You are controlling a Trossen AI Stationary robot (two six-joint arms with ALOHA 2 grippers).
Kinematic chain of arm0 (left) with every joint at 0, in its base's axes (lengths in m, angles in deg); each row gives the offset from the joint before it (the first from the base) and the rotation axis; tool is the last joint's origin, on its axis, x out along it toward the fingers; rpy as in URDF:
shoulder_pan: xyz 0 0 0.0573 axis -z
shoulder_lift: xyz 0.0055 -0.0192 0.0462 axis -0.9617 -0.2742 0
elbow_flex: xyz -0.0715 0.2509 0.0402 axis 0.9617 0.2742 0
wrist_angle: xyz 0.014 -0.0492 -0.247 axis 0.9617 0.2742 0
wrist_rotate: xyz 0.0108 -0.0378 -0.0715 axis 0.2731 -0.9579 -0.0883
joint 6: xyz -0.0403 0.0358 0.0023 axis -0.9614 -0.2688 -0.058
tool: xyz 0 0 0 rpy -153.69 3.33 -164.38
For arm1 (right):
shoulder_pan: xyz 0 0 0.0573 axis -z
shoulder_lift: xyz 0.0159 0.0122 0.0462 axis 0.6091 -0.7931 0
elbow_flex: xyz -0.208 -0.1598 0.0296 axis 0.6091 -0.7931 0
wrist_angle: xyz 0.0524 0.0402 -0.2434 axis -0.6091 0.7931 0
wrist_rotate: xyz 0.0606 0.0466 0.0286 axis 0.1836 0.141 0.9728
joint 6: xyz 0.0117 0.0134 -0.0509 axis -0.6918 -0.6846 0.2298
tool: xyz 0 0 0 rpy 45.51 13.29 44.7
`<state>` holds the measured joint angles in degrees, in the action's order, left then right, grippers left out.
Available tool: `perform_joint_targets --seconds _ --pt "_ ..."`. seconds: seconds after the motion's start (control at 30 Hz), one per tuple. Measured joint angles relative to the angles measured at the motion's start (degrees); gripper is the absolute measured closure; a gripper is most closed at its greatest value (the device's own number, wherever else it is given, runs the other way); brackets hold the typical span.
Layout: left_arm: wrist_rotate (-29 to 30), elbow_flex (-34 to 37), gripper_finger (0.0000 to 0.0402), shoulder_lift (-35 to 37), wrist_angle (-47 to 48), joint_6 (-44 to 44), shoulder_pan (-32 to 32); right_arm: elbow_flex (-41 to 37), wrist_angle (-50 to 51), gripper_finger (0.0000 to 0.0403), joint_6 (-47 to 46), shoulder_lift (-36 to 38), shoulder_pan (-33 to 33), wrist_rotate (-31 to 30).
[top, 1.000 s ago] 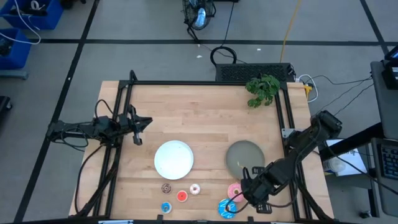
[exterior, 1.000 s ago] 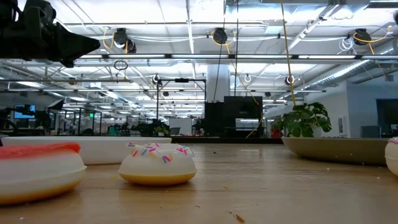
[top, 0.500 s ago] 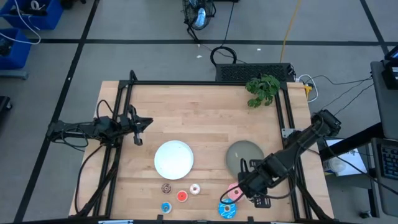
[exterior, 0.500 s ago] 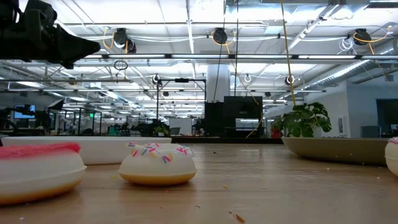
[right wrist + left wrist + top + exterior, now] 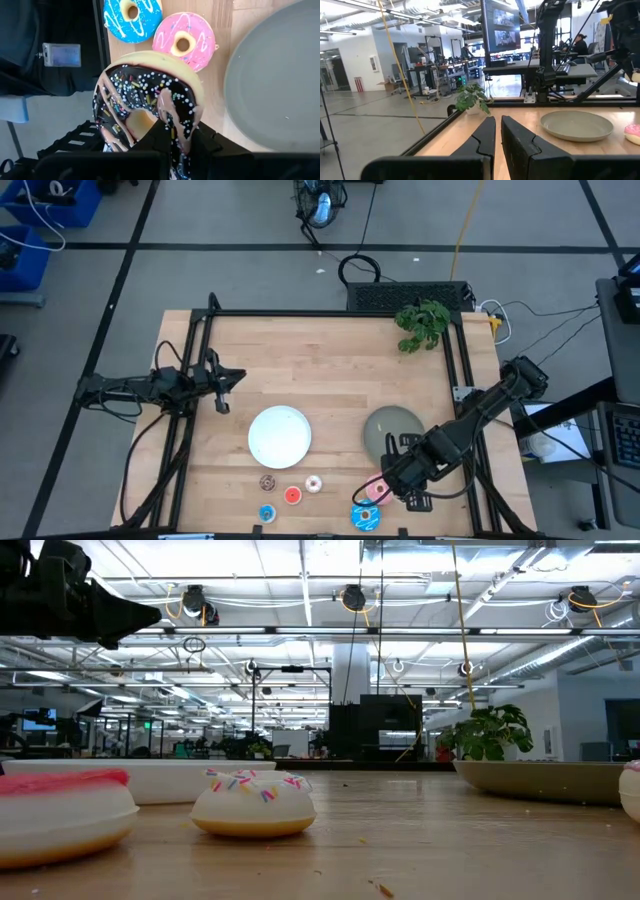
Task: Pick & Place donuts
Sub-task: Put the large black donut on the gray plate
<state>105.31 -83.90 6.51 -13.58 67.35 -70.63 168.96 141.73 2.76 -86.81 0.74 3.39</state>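
The right gripper [image 5: 172,131] is clamped on the rim of the chocolate donut [image 5: 145,100], lifted above the worktop [image 5: 330,370] at about 5 o'clock, beside the grey plate [image 5: 392,427] (pink donut [image 5: 184,41] and blue donut [image 5: 132,17] lie below). The left gripper [image 5: 497,131], fingers together, waits at 9 o'clock.

no readable text, label, brand or number in any view, screens [image 5: 504,31] beyond the table too blurred to read, small tag [image 5: 61,54] beside the right arm illegible
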Motion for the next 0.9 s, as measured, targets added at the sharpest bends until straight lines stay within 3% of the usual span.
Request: perform_joint_targets --seconds 0.33,0.9 --pt "0.0 0.0 0.0364 0.0 -0.2 3.3 0.0 0.0 0.7 0.0382 0.8 0.0 2.8 -4.1" --pt "0.0 0.0 0.0364 0.0 -0.2 6.2 0.0 -0.1 6.7 0.0384 24.4 0.3 25.7 -10.6"
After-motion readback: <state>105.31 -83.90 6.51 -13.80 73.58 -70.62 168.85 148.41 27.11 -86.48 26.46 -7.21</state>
